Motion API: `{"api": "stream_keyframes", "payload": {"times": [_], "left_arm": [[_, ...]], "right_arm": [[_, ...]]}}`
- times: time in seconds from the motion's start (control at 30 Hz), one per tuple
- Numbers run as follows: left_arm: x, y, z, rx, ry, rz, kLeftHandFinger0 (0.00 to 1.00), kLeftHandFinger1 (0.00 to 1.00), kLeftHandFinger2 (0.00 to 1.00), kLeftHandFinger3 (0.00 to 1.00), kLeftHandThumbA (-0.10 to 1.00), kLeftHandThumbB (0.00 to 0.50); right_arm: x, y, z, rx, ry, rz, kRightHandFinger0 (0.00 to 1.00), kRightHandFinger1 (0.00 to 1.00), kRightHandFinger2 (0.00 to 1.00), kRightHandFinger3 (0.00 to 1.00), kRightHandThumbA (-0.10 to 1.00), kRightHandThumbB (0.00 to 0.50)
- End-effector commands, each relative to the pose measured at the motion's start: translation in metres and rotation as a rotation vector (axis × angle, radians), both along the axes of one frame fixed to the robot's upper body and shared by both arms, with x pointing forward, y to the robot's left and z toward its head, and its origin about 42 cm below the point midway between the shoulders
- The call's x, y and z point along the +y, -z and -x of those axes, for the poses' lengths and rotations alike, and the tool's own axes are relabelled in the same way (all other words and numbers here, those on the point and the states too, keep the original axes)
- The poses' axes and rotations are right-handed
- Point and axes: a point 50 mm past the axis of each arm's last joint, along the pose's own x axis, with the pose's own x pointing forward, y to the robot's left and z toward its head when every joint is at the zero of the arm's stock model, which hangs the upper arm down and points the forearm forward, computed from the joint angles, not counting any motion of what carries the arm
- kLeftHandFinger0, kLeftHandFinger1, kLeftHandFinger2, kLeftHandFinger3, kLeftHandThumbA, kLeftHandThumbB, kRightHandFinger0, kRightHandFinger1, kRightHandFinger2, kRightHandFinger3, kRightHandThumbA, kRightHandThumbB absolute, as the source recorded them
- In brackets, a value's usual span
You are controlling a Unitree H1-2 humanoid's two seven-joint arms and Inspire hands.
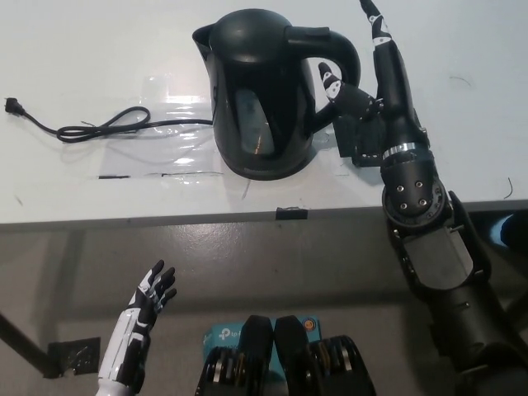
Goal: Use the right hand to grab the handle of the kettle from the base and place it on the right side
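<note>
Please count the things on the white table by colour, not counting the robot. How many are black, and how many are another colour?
Black: 3, the kettle, the power cord and the block beside the right hand.
Clear: 1, the plastic sheet under the power cord.
Total: 4.
</note>
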Motion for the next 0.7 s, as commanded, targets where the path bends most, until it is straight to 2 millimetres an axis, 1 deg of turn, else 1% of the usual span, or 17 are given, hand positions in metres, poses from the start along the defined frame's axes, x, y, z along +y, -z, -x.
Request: {"api": "stream_keyframes", "payload": {"times": [0.0,0.1,0.17,0.27,0.43,0.47,0.67], "left_arm": [[0.003,-0.010,-0.007,-0.061,0.018,-0.004,1.00,1.00,1.00,1.00,0.94,0.500],[0.003,-0.012,-0.008,-0.060,0.017,-0.008,1.00,1.00,1.00,1.00,0.94,0.500],[0.003,-0.012,-0.008,-0.061,0.017,-0.011,1.00,1.00,1.00,1.00,0.95,0.500],[0.003,-0.013,-0.008,-0.062,0.016,-0.012,1.00,1.00,1.00,1.00,0.95,0.500],[0.003,-0.014,-0.009,-0.069,0.018,-0.008,1.00,1.00,1.00,1.00,0.95,0.500],[0.003,-0.015,-0.009,-0.070,0.019,-0.008,1.00,1.00,1.00,1.00,0.94,0.500],[0.003,-0.016,-0.010,-0.071,0.020,-0.018,1.00,1.00,1.00,1.00,0.96,0.500]], "right_arm": [[0.004,-0.037,-0.010,-0.076,-0.024,0.010,1.00,1.00,1.00,1.00,0.69,0.447],[0.003,-0.036,-0.013,-0.065,-0.021,0.026,1.00,1.00,1.00,1.00,0.69,0.453],[0.003,-0.036,-0.015,-0.060,-0.022,0.037,1.00,1.00,1.00,1.00,0.68,0.444],[0.002,-0.035,-0.019,-0.047,-0.019,0.046,1.00,1.00,1.00,1.00,0.67,0.450],[0.001,-0.033,-0.026,-0.024,-0.003,0.062,1.00,1.00,1.00,1.00,0.65,0.441],[0.001,-0.033,-0.028,-0.019,-0.001,0.056,1.00,1.00,1.00,1.00,0.63,0.435],[0.004,-0.038,-0.035,-0.010,0.005,0.060,1.00,1.00,1.00,1.00,0.62,0.439]]}}
